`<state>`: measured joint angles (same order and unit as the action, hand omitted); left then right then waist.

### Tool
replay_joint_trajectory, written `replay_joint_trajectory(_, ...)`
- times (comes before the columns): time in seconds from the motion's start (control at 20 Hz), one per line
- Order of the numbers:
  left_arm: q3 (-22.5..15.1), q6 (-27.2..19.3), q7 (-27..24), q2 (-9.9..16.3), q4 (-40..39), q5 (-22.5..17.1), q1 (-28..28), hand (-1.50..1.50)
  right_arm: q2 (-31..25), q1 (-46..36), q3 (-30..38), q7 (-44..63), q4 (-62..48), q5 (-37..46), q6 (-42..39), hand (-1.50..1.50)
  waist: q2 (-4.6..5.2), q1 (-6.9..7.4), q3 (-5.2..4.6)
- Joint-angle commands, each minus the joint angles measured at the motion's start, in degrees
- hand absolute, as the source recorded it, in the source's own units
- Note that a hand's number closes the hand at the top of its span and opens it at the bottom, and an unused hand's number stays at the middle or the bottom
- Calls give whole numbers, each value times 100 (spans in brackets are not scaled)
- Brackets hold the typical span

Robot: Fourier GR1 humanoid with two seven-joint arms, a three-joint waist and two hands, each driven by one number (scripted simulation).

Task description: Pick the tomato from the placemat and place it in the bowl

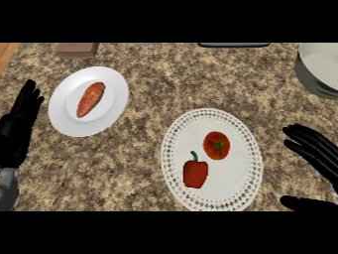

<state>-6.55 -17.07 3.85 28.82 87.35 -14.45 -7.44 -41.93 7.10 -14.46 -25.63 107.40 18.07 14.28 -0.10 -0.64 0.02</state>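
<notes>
On the speckled brown stone counter (142,163), toward its near edge, lies a white oval placemat with a lacy rim (237,196). Near the placemat's centre sits the round red tomato (217,145), with a red bell pepper (195,171) just beside it. At the counter's far right corner stands a grey metal bowl (325,69), well apart from the tomato. A white round plate (62,116) carrying an orange sweet potato (91,99) occupies the left side. Right hand (325,158) is released, fingers straight, beside the placemat. Left hand (14,131) rests released at the left edge.
</notes>
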Motion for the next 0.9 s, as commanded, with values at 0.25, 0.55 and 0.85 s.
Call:
replay_joint_trajectory(0.25,125,218,360,-167,61,180,-270,0,137,-1227,-175,2399,1226,699,-1178,-150,8,95,-7)
replay_joint_trajectory(0.55,126,208,222,-164,72,244,-127,0,-431,-2229,-739,3932,1314,1136,-2647,-150,14,200,-20)
replay_joint_trajectory(0.85,84,239,178,-318,-98,401,-209,0,123,-3054,-1480,4648,678,1298,-3785,-150,19,155,-11)
